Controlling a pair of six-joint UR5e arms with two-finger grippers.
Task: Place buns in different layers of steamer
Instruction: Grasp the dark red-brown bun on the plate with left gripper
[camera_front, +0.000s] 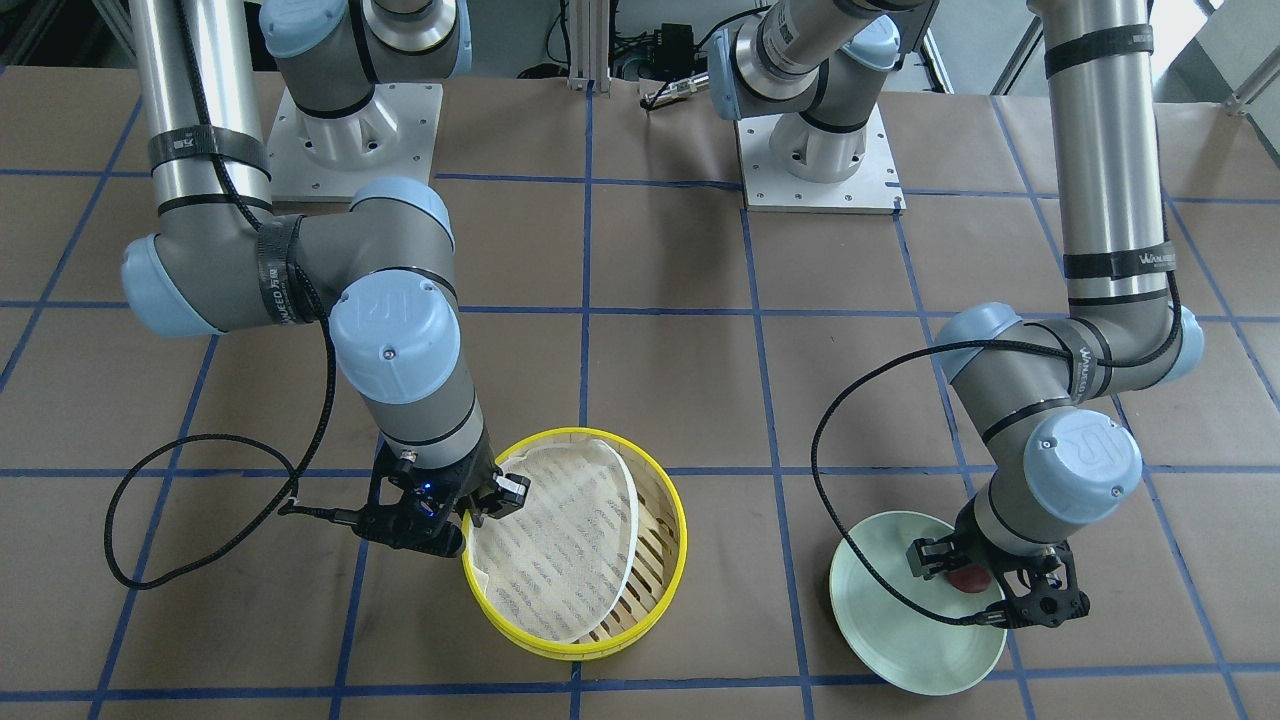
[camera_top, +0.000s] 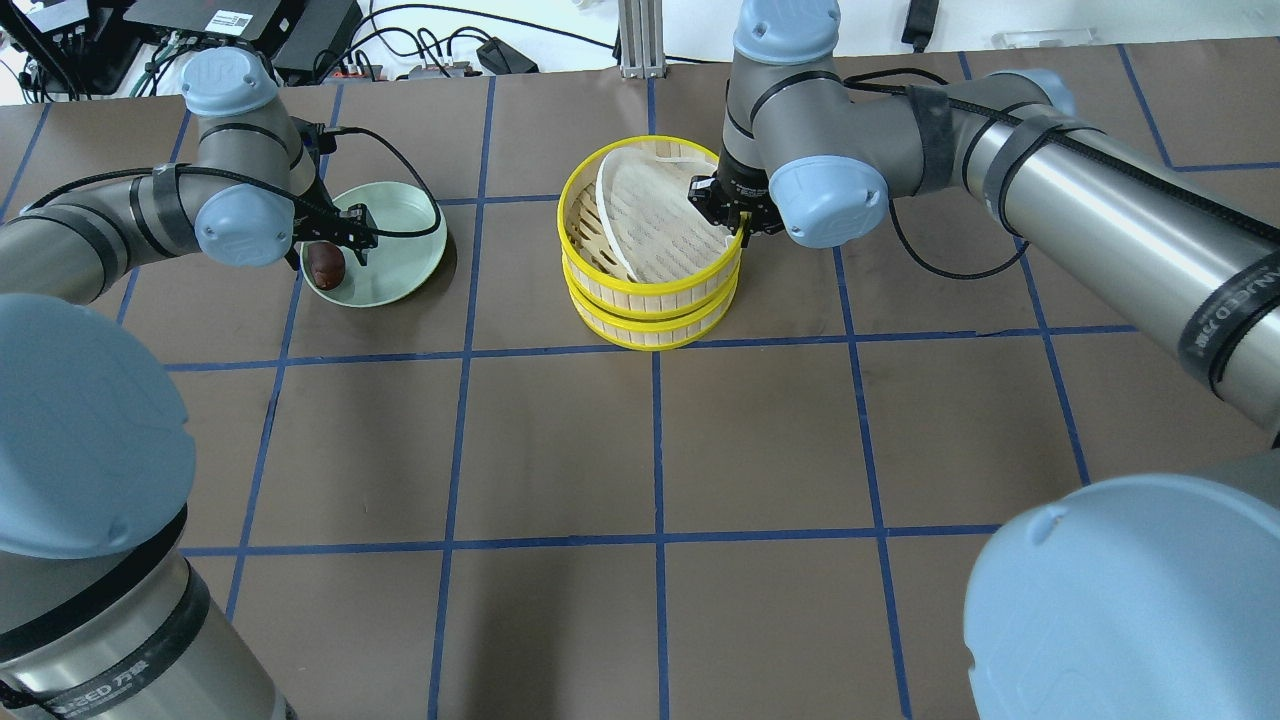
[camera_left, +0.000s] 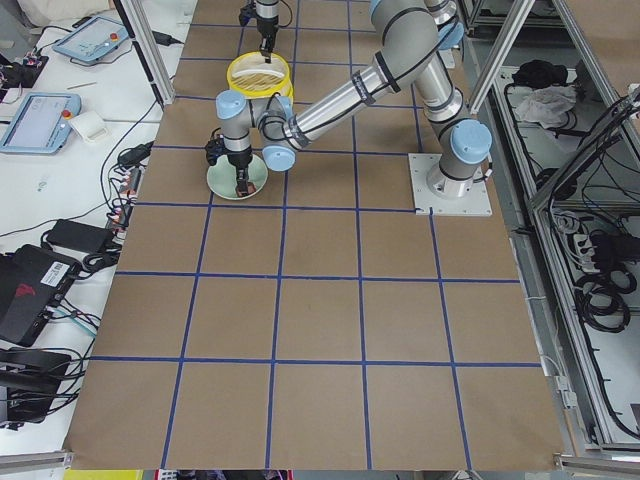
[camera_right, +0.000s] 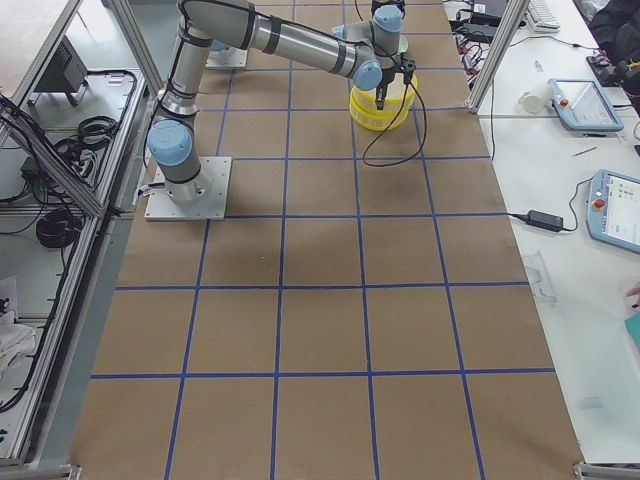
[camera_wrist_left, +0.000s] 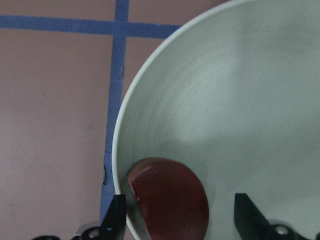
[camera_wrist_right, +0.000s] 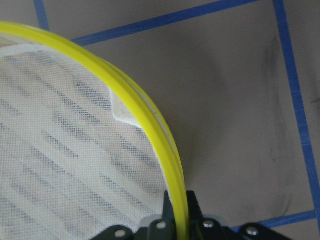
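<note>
The dark reddish-brown bun (camera_top: 325, 263) lies at the edge of the pale green plate (camera_top: 400, 262). My left gripper (camera_top: 337, 248) is open, its fingers on either side of the bun (camera_wrist_left: 170, 197). The two steamer layers stand stacked mid-table, the top one (camera_top: 650, 291) on the lower one (camera_top: 650, 337). My right gripper (camera_top: 736, 222) is shut on the top layer's yellow rim (camera_wrist_right: 145, 105). A white mesh liner (camera_top: 665, 215) lies askew in the top layer, one edge curled up. The cream-white bun is not in view.
The brown table cover has a blue tape grid. A black cable (camera_front: 200, 470) loops in the air beside the right wrist, another (camera_front: 850, 440) beside the left. The arm bases (camera_front: 355, 140) stand at the robot's side of the table.
</note>
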